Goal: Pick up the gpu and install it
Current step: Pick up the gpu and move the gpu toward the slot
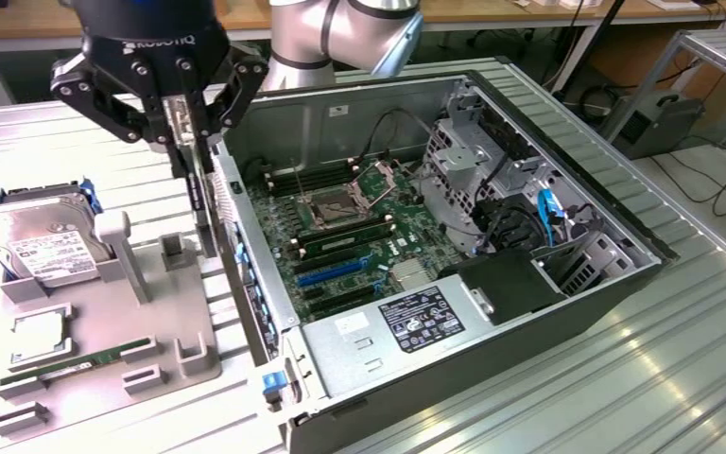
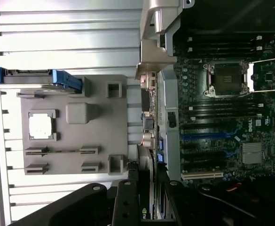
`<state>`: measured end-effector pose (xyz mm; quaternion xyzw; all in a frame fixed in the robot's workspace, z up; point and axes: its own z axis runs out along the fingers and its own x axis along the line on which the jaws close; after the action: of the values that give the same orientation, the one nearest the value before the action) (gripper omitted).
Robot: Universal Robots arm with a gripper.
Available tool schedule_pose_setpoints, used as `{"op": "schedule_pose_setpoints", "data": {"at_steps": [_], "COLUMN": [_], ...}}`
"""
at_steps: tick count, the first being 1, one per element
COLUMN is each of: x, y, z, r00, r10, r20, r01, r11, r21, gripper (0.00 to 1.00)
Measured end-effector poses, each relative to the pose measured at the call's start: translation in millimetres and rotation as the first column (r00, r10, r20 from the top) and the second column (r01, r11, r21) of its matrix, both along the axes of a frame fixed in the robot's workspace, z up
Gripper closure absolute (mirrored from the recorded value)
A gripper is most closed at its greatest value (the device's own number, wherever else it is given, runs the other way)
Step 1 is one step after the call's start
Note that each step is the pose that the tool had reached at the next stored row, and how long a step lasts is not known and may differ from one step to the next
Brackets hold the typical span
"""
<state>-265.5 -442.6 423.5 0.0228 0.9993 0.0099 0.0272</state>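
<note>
My gripper (image 1: 177,128) is shut on the gpu (image 1: 196,194), a thin dark card seen edge-on and hanging upright below the fingers. The card hangs over the gap between the grey fixture tray (image 1: 148,312) and the near wall of the open computer case (image 1: 464,284). In the wrist view the gpu (image 2: 147,123) runs away from the fingers (image 2: 128,200), with its silvery end bracket (image 2: 152,54) at the far end, alongside the case's edge. The motherboard (image 1: 351,246) lies inside the case, its blue expansion slots (image 1: 329,274) uncovered.
The tray holds a silver hard drive (image 1: 38,244) in a blue-tabbed holder, a processor chip (image 1: 38,336) and a green memory stick (image 1: 73,363). Inside the case are a drive cage (image 1: 471,165), cables and a power supply (image 1: 401,326). Ribbed metal table (image 1: 665,378) surrounds everything.
</note>
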Motion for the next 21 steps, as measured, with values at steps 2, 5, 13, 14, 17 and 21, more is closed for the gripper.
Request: {"op": "schedule_pose_setpoints", "data": {"at_steps": [2,5,13,14,17,21], "x": [6.2,17.3,54.7,61.5,75.5,106.5], "y": [-0.7,-1.9,-5.5,-5.8,-5.9,-5.9], "z": [3.1,6.2,7.3,7.3,6.0,-5.2], "r00": [1.0,1.0,0.9999,0.9999,0.9999,0.9999], "r10": [0.0,-0.001,-0.001,-0.001,-0.001,-0.001], "r20": [-0.0041,-0.0093,-0.0153,-0.0156,-0.0155,-0.0155], "r01": [0.0,0.0,0.001,0.001,0.001,0.001], "r11": [1.0,1.0,1.0,1.0,1.0,1.0], "r21": [-0.0001,-0.0002,0.0,-0.0001,-0.0001,-0.0007], "gripper": [0.74,0.74,0.74,0.74,0.74,0.74]}}
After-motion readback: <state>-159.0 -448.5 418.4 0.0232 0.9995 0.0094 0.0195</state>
